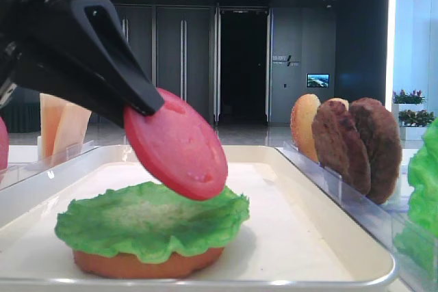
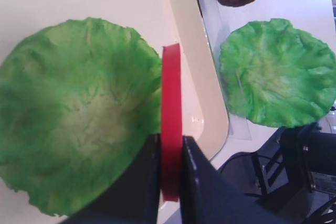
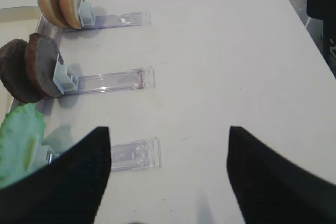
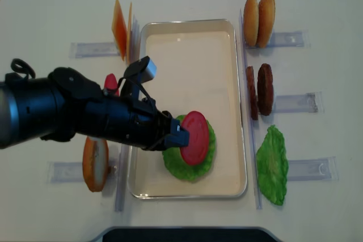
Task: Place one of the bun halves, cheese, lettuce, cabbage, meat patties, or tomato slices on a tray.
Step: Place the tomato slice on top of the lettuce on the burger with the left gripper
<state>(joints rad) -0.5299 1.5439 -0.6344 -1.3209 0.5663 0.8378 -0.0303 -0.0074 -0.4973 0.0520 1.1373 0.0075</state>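
Tomato slice [image 4: 194, 138] hangs tilted just above the lettuce [image 4: 170, 160] on the tray [image 4: 187, 26], pinched by the left fingers [image 2: 195, 182]; right fingers [image 3: 79, 182] spread, empty. Released edge-first, it could roll off the ruffled leaf.

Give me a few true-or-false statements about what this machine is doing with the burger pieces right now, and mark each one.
1. The left end effector is clamped on a tomato slice. True.
2. The tomato slice lies flat on the lettuce. False: it is held tilted above the lettuce leaf.
3. On the tray, the lettuce leaf rests on a bun half. True.
4. The meat patties are stacked on the tray. False: they stand on edge in a clear rack right of it.
5. The right end effector holds a bun. False: its jaws are open and empty over the table.
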